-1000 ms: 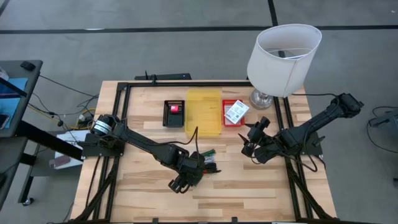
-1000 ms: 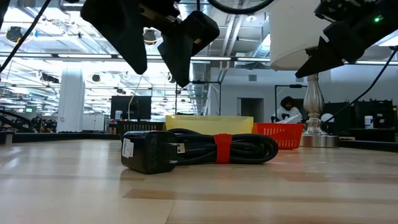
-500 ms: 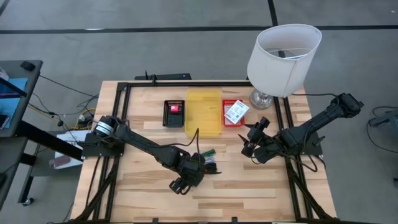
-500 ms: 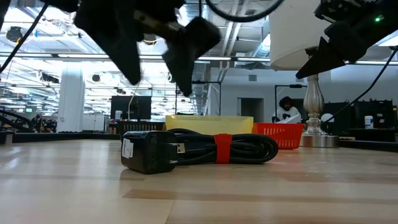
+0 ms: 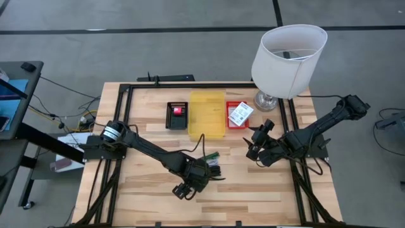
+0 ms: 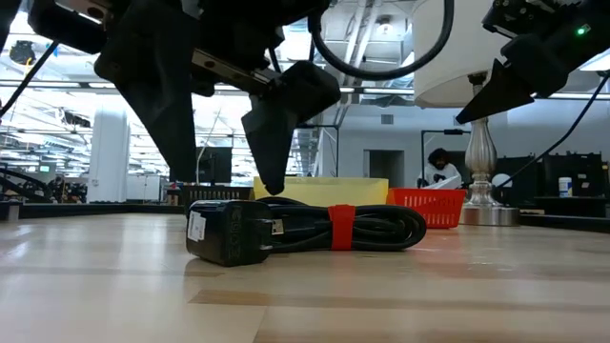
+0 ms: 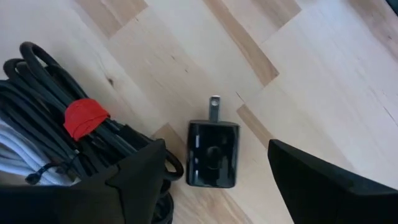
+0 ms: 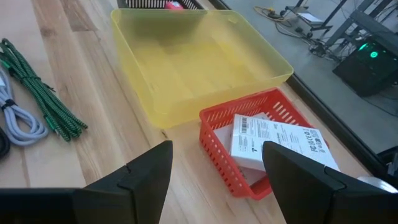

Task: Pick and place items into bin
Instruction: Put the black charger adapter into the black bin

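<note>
While your left gripper (image 5: 190,184) hangs low over the tabletop (image 5: 253,187) with its 2 fingers (image 7: 323,180) spread wide, the black charger plug (image 7: 212,154) lies flat on the wood right between them, untouched, its 1 visible prong pointing away from the gripper. Just beside that gripper you have the coiled black cord (image 6: 372,227) bound by a red band (image 6: 341,227); in the low view the fingers straddle the plug end of that bundle from above. In the left wrist view the coil lies partly hidden below 1 finger, with a white cable (image 7: 25,163) showing under the black strands.

Your right gripper (image 5: 254,144) hovers well apart from the left one, above the wood on the lamp side, and its fingers (image 8: 305,180) also stand wide with nothing between them. Ahead of it you see the yellow tray (image 8: 261,62), empty, and touching the tray's side the small red basket (image 8: 219,146), which holds a flat white labelled packet (image 8: 273,140). Off to the side of that gripper lie a green braided cord (image 8: 37,93) and a grey cable (image 8: 18,118) on the bare wood. Beyond the yellow tray from your right gripper sits a black box (image 5: 177,115) with a small red item in it. The lamp (image 5: 288,54) stands at the tabletop's far corner, past the red basket
</note>
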`<action>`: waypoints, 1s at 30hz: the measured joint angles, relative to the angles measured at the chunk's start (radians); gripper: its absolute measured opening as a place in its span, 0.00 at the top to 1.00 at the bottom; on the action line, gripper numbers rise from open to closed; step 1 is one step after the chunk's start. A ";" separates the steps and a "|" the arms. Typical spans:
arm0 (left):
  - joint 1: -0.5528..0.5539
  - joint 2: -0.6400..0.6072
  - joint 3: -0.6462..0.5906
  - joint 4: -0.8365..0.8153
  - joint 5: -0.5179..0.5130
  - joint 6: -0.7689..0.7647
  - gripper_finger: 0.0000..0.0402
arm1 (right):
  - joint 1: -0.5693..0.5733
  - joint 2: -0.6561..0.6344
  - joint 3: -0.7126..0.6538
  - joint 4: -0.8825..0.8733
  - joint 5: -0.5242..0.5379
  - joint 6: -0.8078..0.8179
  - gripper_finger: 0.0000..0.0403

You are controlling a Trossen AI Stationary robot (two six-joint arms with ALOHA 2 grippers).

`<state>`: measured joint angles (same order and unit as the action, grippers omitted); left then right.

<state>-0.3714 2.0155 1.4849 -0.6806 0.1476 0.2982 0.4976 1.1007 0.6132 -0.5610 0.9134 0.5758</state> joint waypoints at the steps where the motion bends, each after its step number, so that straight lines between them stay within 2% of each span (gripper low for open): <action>1: 0.000 0.000 0.000 0.000 -0.002 0.000 0.32 | 0.000 0.000 0.000 0.000 0.000 0.000 0.39; 11: 0.000 0.050 0.000 0.009 0.056 0.005 0.32 | 0.000 0.000 0.000 -0.006 0.000 0.000 0.39; 30: 0.025 0.050 0.000 0.007 0.066 0.019 0.32 | 0.000 0.000 0.000 -0.007 -0.001 0.000 0.39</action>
<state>-0.3466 2.0655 1.4853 -0.6734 0.2138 0.3176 0.4976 1.1007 0.6132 -0.5682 0.9127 0.5762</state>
